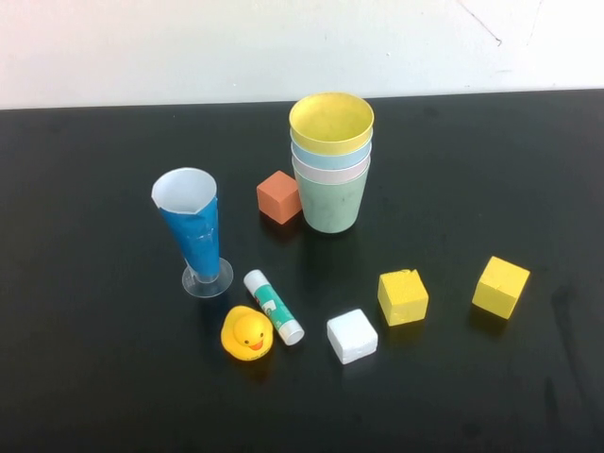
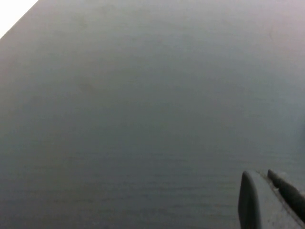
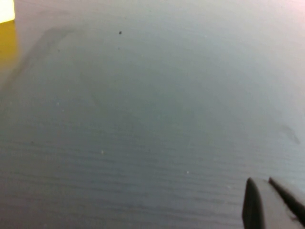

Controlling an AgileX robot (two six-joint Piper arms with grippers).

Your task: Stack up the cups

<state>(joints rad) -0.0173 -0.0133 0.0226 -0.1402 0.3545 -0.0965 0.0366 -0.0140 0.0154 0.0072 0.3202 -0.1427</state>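
The four cups stand nested in one upright stack at the table's middle back. The pale green cup (image 1: 332, 203) is at the bottom, then the pale pink cup (image 1: 326, 174), the light blue cup (image 1: 311, 157), and the yellow cup (image 1: 331, 124) on top. Neither arm shows in the high view. My left gripper (image 2: 259, 174) shows only in the left wrist view, shut and empty over bare black table. My right gripper (image 3: 261, 180) shows only in the right wrist view, shut and empty over bare table. No cup shows in either wrist view.
An orange block (image 1: 279, 196) sits just left of the stack. A tall blue cone glass (image 1: 195, 232), a glue stick (image 1: 274, 306), a rubber duck (image 1: 248, 333), a white block (image 1: 352, 336) and two yellow blocks (image 1: 403, 296) (image 1: 500, 286) lie in front. A yellow block's edge (image 3: 6, 40) shows in the right wrist view.
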